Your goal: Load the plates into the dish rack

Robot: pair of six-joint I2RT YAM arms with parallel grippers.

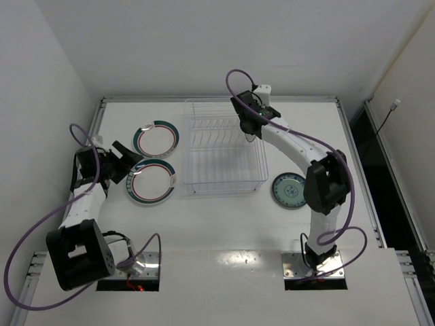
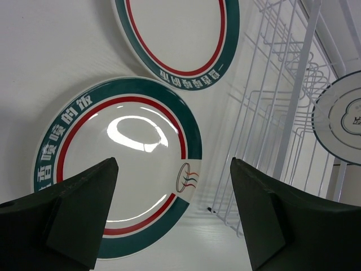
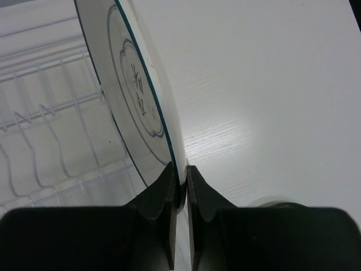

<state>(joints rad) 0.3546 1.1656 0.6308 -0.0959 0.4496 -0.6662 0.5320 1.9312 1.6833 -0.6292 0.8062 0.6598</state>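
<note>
Two white plates with teal rim bands lie flat left of the dish rack (image 1: 224,146), one nearer (image 1: 152,182) and one farther (image 1: 157,138). My left gripper (image 1: 129,161) hovers open just left of them; in its wrist view the nearer plate (image 2: 124,164) lies below the spread fingers and the farther plate (image 2: 175,34) beyond. My right gripper (image 1: 250,128) is over the rack, shut (image 3: 180,175) on the rim of a white plate with a thin teal line (image 3: 135,84), held on edge above the rack wires (image 3: 45,118). A smaller teal-green plate (image 1: 289,190) lies right of the rack.
The rack's wire side (image 2: 271,113) stands right of the left gripper, with the held plate (image 2: 344,118) showing through it. Raised rails run along the table's back (image 1: 217,99) and sides. White walls enclose the table at the back and left.
</note>
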